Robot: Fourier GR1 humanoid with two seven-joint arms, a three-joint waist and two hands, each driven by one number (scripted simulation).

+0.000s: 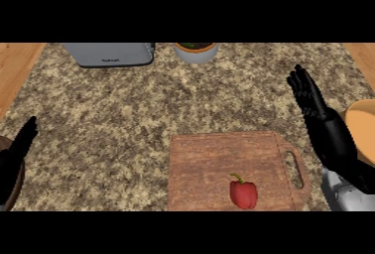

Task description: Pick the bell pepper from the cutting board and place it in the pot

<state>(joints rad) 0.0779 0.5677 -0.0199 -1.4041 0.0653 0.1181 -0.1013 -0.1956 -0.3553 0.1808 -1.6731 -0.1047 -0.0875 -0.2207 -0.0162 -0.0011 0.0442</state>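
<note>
Inventory of one moment, before any grasp. Red bell pepper with a curled green stem (243, 193) is lying on the brown wooden cutting board with a handle slot (219, 158), near the board's lower edge and right of its middle, touched by nothing. Board is sitting on the speckled granite countertop (124, 114).

Right hand (311, 96) is standing open beyond the board's right side, fingers straight and pointing away from the robot, holding nothing and well apart from the pepper. Left hand (22, 141) is showing at the left edge, fingers straight, empty, resting.

Rounded tan vessel (362, 129) is showing only in part at the right edge, just beside the right forearm; it is probably the pot, though too little is visible to be sure.

Grey metal toaster (110, 53) and grey planter holding greenery (195, 51) are standing along the far edge.

Step in hand, by judgement: the pick is not yet begun. Next move is calling for the right hand to come back and down over the pepper and curl round it.
</note>
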